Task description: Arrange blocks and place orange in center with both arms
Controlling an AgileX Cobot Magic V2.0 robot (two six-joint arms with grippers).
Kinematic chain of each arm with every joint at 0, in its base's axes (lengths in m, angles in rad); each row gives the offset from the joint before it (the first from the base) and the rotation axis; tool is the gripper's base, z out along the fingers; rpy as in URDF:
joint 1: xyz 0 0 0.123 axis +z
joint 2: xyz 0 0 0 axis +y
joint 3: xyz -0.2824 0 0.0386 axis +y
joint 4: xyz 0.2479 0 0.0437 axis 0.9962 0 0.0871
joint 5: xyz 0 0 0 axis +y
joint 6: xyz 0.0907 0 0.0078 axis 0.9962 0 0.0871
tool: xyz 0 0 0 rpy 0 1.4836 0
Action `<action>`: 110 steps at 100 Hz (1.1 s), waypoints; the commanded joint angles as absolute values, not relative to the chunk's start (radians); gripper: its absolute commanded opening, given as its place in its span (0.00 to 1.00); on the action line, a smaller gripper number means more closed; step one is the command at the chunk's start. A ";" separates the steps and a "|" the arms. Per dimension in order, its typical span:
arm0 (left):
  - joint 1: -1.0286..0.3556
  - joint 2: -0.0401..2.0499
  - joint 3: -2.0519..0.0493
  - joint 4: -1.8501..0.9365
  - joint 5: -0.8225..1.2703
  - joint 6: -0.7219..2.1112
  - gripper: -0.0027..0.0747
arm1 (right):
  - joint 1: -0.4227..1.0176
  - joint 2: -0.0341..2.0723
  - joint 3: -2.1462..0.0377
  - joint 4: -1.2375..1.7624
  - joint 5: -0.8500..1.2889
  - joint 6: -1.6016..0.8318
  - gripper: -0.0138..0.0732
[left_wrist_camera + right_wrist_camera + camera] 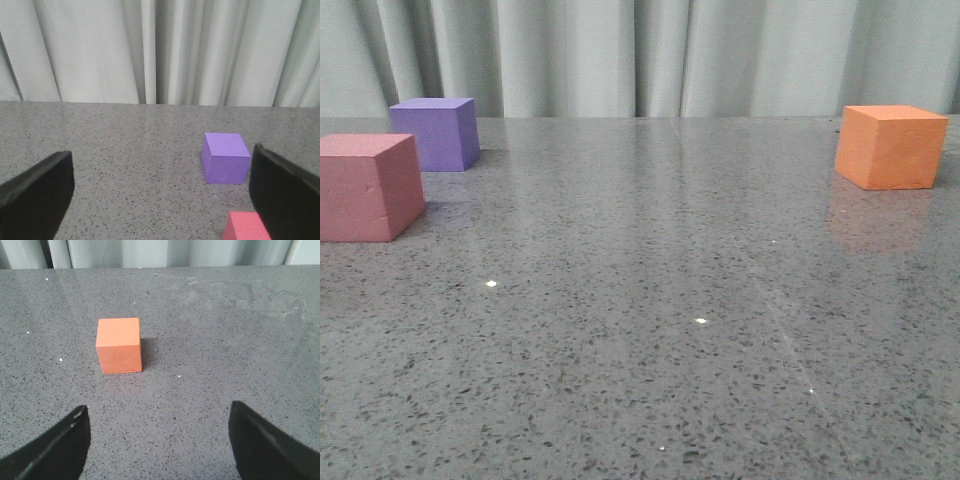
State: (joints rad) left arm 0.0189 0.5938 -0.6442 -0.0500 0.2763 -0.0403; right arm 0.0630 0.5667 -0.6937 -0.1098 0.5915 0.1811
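In the front view the pink cube (365, 187) sits at the left edge, the purple cube (435, 132) just behind it, and the orange cube (890, 146) at the far right. No arm shows there. My left gripper (162, 172) is open and empty above the table; the purple cube (225, 158) stands ahead near one finger, and the pink cube (247, 226) is partly hidden by that finger. My right gripper (159, 422) is open and empty; the orange cube (119, 345) stands ahead of it, well clear of the fingertips.
The grey speckled stone table (650, 330) runs back to a pale pleated curtain (640, 55). Bare tabletop lies between the left cubes and the orange cube.
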 commanded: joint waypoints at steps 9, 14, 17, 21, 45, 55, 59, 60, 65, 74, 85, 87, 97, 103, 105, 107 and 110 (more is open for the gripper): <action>0.021 0.605 -0.680 -0.063 0.200 -0.045 0.90 | 0.060 0.578 -0.728 -0.104 0.500 0.177 0.83; 0.021 0.607 -0.680 -0.063 0.200 -0.045 0.89 | 0.060 0.578 -0.728 -0.100 0.500 0.177 0.83; 0.021 0.607 -0.680 -0.063 0.200 -0.045 0.88 | 0.060 0.582 -0.732 -0.100 0.498 0.177 0.83; 0.021 0.607 -0.680 -0.063 0.200 -0.045 0.87 | 0.060 0.594 -0.745 -0.100 0.507 0.177 0.83; 0.021 0.607 -0.680 -0.063 0.196 -0.045 0.81 | 0.060 0.787 -0.929 -0.092 0.617 0.177 0.83; 0.021 0.607 -0.680 -0.060 0.194 -0.045 0.81 | 0.060 0.900 -1.040 -0.075 0.681 0.177 0.83; 0.021 0.607 -0.680 -0.060 0.191 -0.045 0.81 | 0.060 0.940 -1.091 -0.067 0.709 0.176 0.83; 0.021 0.607 -0.680 -0.060 0.191 -0.045 0.81 | 0.060 0.956 -1.108 -0.065 0.719 0.176 0.83; 0.021 0.607 -0.680 -0.060 0.188 -0.045 0.81 | 0.060 1.012 -1.170 -0.059 0.755 0.176 0.83; 0.021 0.607 -0.680 -0.060 0.179 -0.045 0.81 | 0.060 1.117 -1.288 -0.052 0.834 0.176 0.83; 0.021 0.607 -0.680 -0.060 0.173 -0.045 0.81 | 0.060 1.240 -1.421 -0.025 0.926 0.155 0.83; 0.021 0.607 -0.680 -0.060 0.172 -0.045 0.81 | 0.060 1.255 -1.447 -0.015 0.945 0.148 0.83; 0.021 0.607 -0.680 -0.060 0.170 -0.045 0.81 | 0.060 1.367 -1.564 0.037 1.023 0.120 0.83; 0.021 0.607 -0.680 -0.060 0.170 -0.045 0.81 | 0.060 1.422 -1.630 0.049 1.059 0.118 0.83; 0.021 0.607 -0.680 -0.060 0.170 -0.045 0.81 | 0.060 1.442 -1.651 0.050 1.069 0.118 0.83; 0.021 0.607 -0.680 -0.060 0.170 -0.045 0.81 | 0.060 1.462 -1.670 0.051 1.081 0.118 0.83; 0.021 0.607 -0.680 -0.060 0.170 -0.045 0.81 | 0.060 1.488 -1.695 0.054 1.095 0.118 0.83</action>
State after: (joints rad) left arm 0.0189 0.6000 -0.6442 -0.0520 0.2598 -0.0403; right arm 0.0630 1.4487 -1.5969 0.0396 1.0872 0.1380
